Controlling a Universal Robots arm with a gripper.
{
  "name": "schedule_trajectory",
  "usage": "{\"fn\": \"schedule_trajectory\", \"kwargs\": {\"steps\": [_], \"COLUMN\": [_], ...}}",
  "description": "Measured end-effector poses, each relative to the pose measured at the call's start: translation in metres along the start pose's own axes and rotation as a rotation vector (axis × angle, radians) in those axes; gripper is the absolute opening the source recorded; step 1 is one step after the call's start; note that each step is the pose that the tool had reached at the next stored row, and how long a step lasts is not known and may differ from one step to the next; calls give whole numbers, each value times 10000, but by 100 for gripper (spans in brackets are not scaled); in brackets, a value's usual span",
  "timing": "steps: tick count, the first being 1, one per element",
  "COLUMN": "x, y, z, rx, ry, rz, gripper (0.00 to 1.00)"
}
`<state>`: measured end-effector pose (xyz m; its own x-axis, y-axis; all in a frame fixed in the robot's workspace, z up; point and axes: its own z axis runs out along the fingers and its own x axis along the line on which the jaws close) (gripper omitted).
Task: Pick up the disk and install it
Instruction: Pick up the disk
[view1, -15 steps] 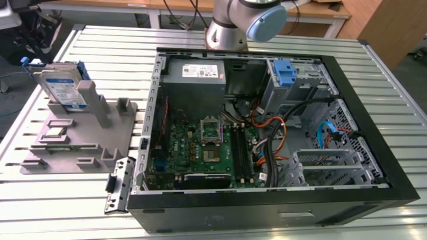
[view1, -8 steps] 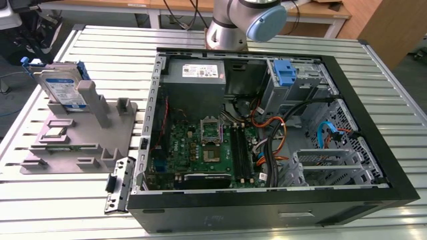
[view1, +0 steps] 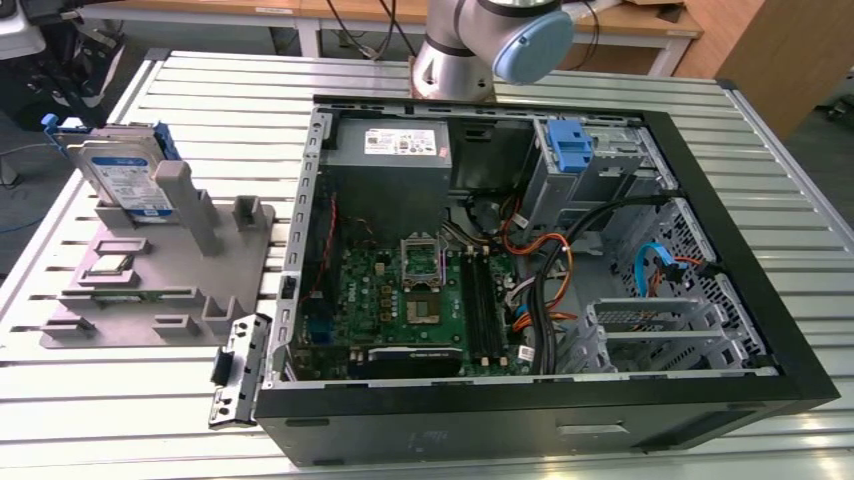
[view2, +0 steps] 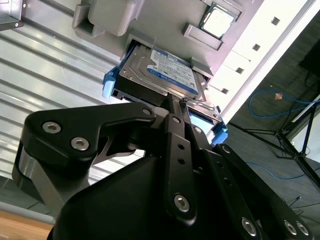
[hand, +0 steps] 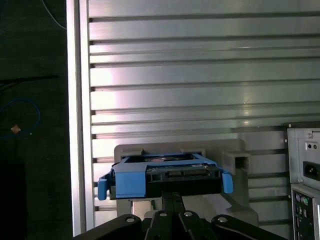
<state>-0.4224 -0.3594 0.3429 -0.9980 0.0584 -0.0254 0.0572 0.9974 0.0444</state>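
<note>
From my console, the disk (view1: 123, 175) stands on edge, leaning, in the grey holder fixture (view1: 160, 290) on the slatted table (view1: 134, 430). In the exterior view that puts it at about nine o'clock from the open computer case (view1: 767, 340). In the second wrist view the gripper (view2: 172, 98) points at the disk's near end. Its fingers are drawn together with no gap between them, and they hold nothing. I cannot tell whether the tips touch the drive or stop just short of it. I judge this to be the reach for the pickup, with nothing installed yet. To do it well, the jaws must spread wider than the drive is thick, sit centred between the blue rails (hand: 130, 182) and close on the flat metal faces, not the plastic. The lift should follow the slot's lean so the drive does not bind in the fixture.
</note>
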Motion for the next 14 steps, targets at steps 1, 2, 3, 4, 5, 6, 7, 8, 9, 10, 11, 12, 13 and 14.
{"fn": "schedule_trajectory", "kwargs": {"steps": [1, 2, 3, 4, 5, 6, 7, 8, 9, 10, 11, 12, 13, 14], "x": [0, 0, 0, 0, 0, 0, 0, 0, 0, 0, 0, 0, 0, 0], "y": [0, 0, 0, 0, 0, 0, 0, 0, 0, 0, 0, 0, 0, 0], "z": [0, 0, 0, 0, 0, 0, 0, 0, 0, 0, 0, 0, 0, 0], "rx": [-2, -5, -8, -11, -14, -18, -21, -24, -28, -32, -35, -39, -42, -46], "ry": [4, 8, 13, 18, 24, 30, 36, 42, 48, 55, 60, 67, 74, 80], "rz": [-87, -181, -297, -418, -545, -675, -809, -942, -1087, -1226, -1368, -1512, -1654, -1802], "gripper": [10, 10, 10, 10, 10, 10, 10, 10, 10, 10, 10, 10, 10, 10]}}
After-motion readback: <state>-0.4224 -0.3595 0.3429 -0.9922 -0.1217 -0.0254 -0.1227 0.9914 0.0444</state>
